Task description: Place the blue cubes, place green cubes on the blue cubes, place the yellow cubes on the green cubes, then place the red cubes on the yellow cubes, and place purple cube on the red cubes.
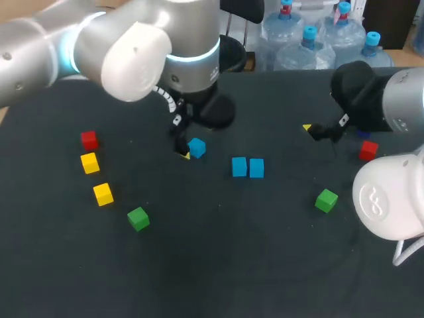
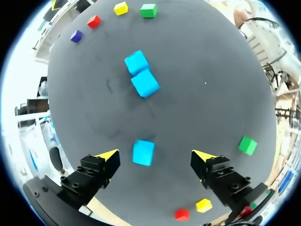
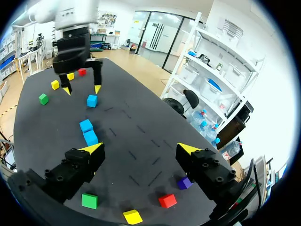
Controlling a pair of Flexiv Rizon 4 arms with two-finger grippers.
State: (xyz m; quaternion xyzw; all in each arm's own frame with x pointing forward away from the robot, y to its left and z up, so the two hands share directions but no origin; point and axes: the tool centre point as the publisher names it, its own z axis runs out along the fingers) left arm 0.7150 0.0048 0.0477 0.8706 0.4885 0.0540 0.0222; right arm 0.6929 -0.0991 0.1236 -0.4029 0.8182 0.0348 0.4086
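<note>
Your left end effector [image 2: 156, 155] hangs spread wide, gripping nothing, with the lone small blue cube [image 2: 143, 152] on the dark table [image 2: 211, 70] between its fingers, off-centre toward one, the side-by-side blue cubes [image 2: 145, 84] ahead, right arm well apart.

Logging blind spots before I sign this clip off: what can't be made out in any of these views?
- Head view: the right arm covers nearly all of the purple cube; its elbow hides one yellow cube.
- Head view: the left arm covers most of the left gripper with its wrist; one yellow tip shows.
- Left wrist view: how high the open fingers hang above the blue cube cannot be told.
</note>
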